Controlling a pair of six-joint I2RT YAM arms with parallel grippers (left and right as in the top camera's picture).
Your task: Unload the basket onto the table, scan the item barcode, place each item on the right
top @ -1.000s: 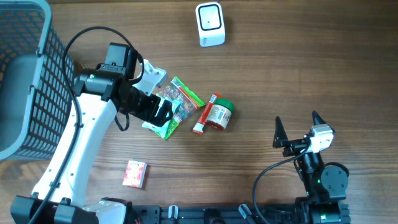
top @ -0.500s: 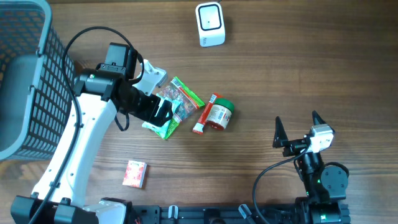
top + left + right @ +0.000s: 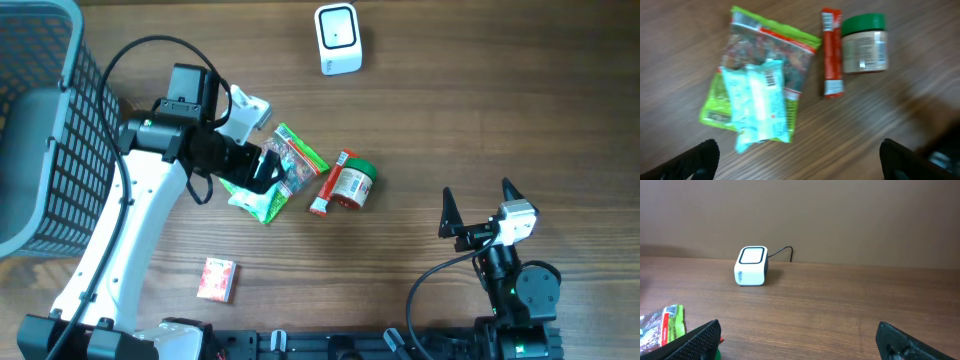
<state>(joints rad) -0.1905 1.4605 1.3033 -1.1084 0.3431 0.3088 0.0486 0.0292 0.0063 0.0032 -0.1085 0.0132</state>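
Wooden table (image 3: 500, 100), plain beige wall (image 3: 865, 215)

Pale-blue packet (image 3: 760, 102), barcode face up, lies flat atop green snack bag (image 3: 790, 55), just ahead of left hand (image 3: 800, 162).

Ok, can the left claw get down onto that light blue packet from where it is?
Probably yes: the left claw is open over the light blue packet, which lies on top of the green bag, uncovered.

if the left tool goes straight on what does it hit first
Likely the pale blue packet atop the green snack bag; the open left tool points down at it, depth unclear.
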